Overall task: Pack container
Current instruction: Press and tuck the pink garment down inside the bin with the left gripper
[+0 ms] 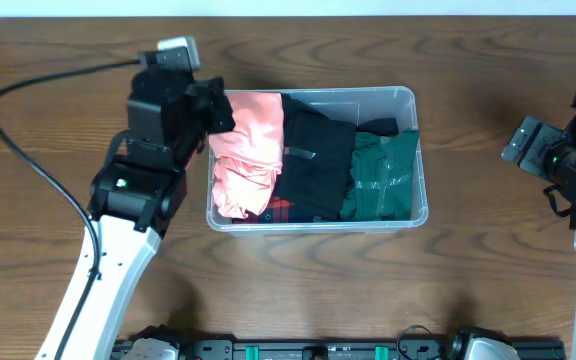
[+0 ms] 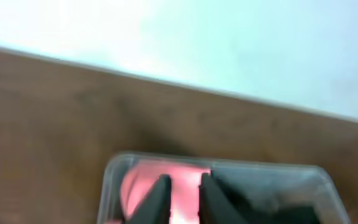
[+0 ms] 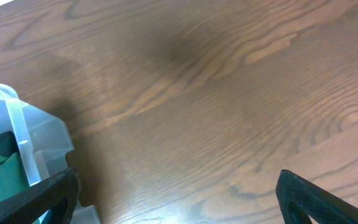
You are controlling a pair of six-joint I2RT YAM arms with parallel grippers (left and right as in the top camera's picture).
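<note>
Left gripper (image 2: 183, 194), slightly parted and seemingly empty, over pink garment (image 1: 248, 150): I keep it raised and tilted, clear of container (image 1: 368, 91) wall.

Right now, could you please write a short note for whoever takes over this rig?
Left gripper: above the container's pink cloth corner, fingers nearly together; the view is blurred, so a pinch can't be confirmed.
Right gripper: wide open, empty, over the table right of the container.
Done: pink, black and green clothes lie in the container.
Left: probably tucking the pink cloth flatter, then pulling the left arm clear.
</note>
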